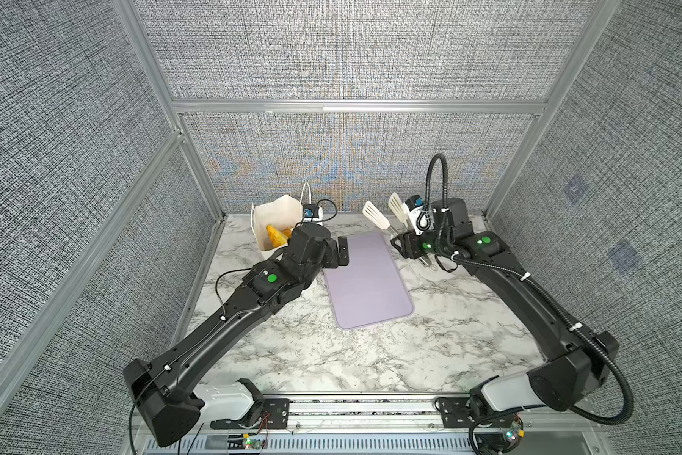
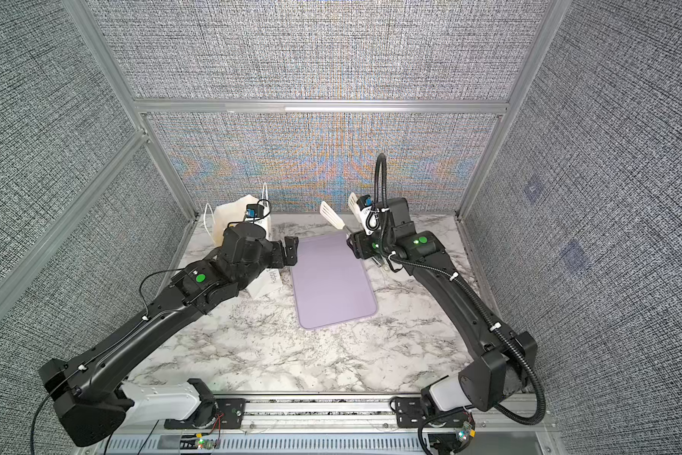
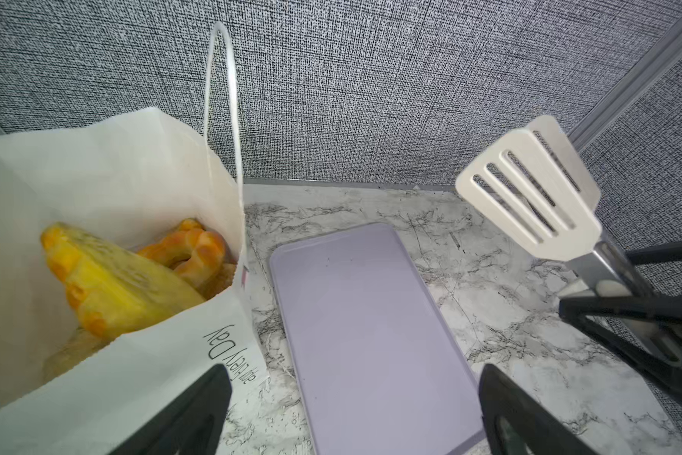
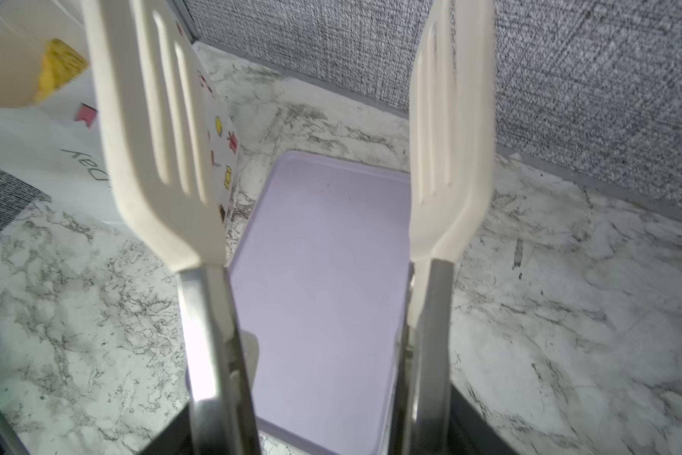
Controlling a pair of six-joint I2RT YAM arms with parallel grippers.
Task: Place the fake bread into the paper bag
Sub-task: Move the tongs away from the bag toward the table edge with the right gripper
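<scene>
Since bread [image 3: 114, 283] sits in the bag [image 3: 95, 157] by the bare tray [image 1: 367, 283], probably just withdraw your gaping left hand [image 3: 355, 370] and right hand [image 1: 397, 245] clamping tongs [image 1: 374, 214].

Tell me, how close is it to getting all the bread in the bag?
Looks nearly finished. Done: fake bread lies inside the paper bag, and the lavender tray holds nothing. In hand: the right end effector grips tongs, spread apart with nothing between them; the left end effector is open beside the bag. Left: no bread shows outside the bag, though the left arm hides some table.
</scene>
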